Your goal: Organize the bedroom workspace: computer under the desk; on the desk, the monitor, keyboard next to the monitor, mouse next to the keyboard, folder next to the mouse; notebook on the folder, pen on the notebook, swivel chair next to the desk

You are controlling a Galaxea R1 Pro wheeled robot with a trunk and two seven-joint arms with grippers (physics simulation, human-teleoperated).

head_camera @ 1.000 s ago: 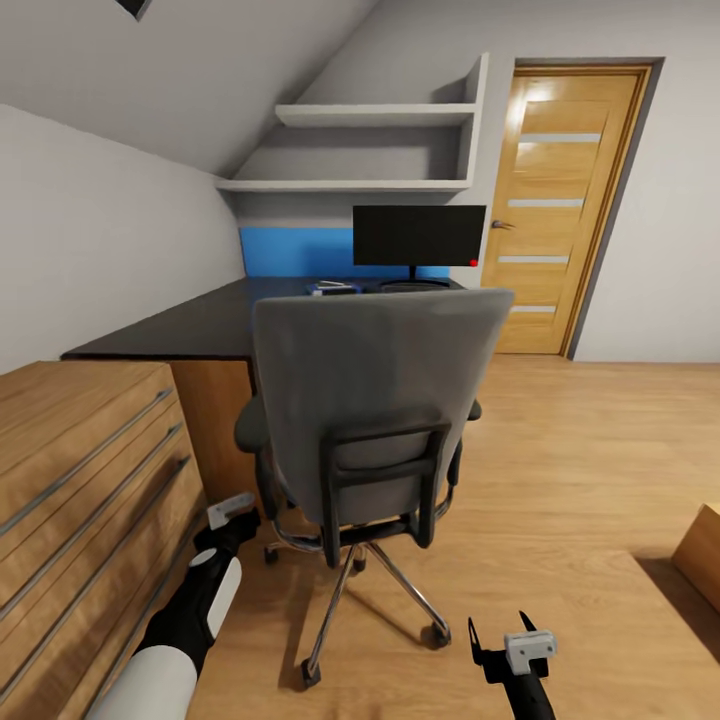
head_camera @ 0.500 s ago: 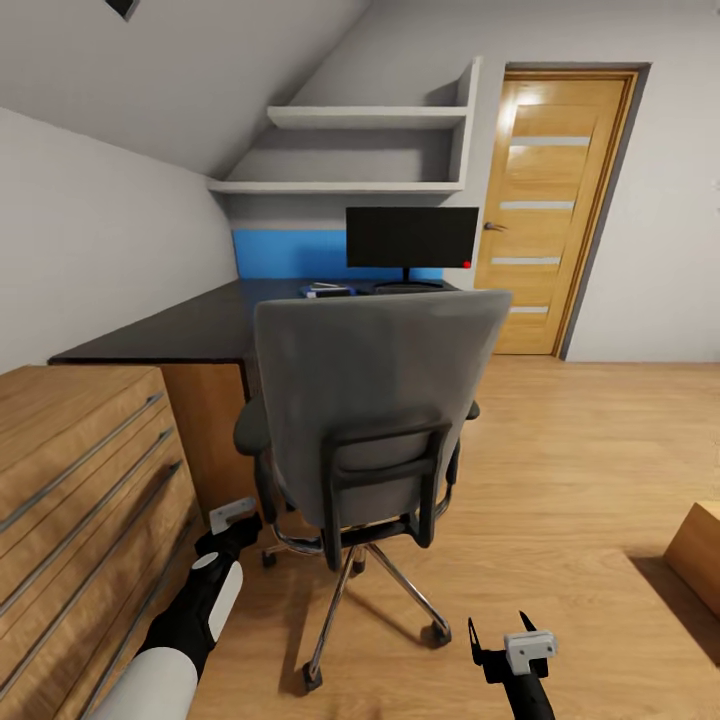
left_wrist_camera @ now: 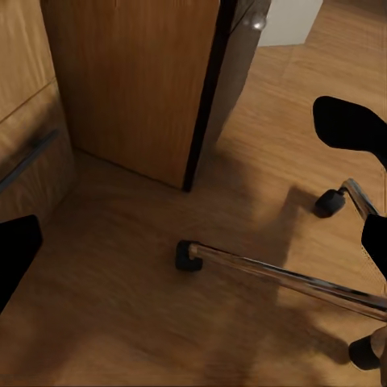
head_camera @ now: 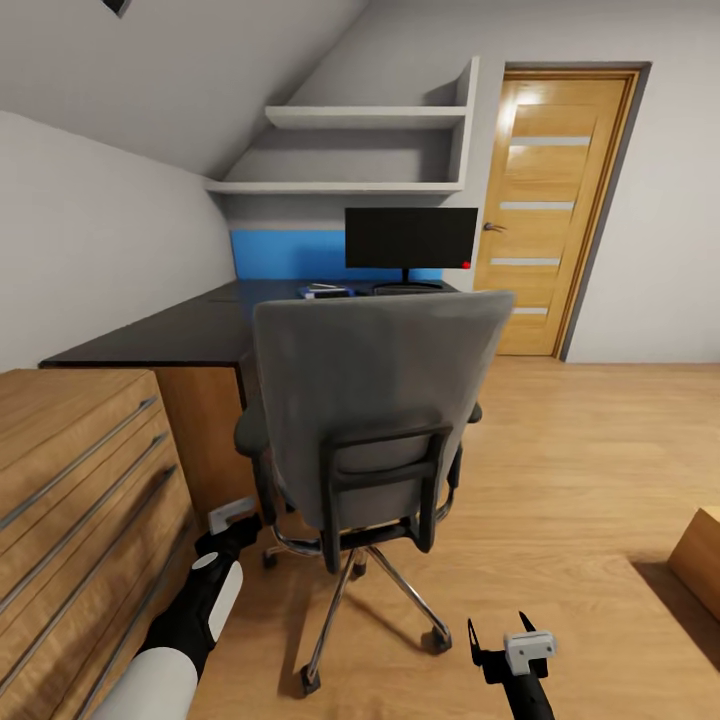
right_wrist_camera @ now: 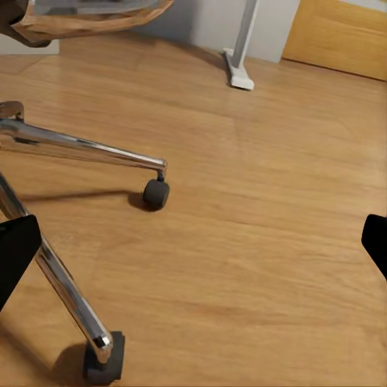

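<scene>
The swivel chair stands in mid-room with its grey back toward me, hiding its seat. Behind it runs the black-topped desk. The monitor stands on the desk's far end. A small flat blue thing with something pale on it, probably the folder, lies left of the monitor's base. My left gripper hangs low beside the chair's chrome base, fingers spread, open. My right gripper is low to the chair's right, open, with chair casters ahead.
A light-wood dresser stands close on my left, against the desk's wooden side panel. A wooden door is at the back right, wall shelves above the desk, a wooden box at the right edge. The desk's white leg shows.
The desk, its items and the dresser have shifted slightly, so the camera has moved a little. The chair and both arms keep their places relative to one another.
</scene>
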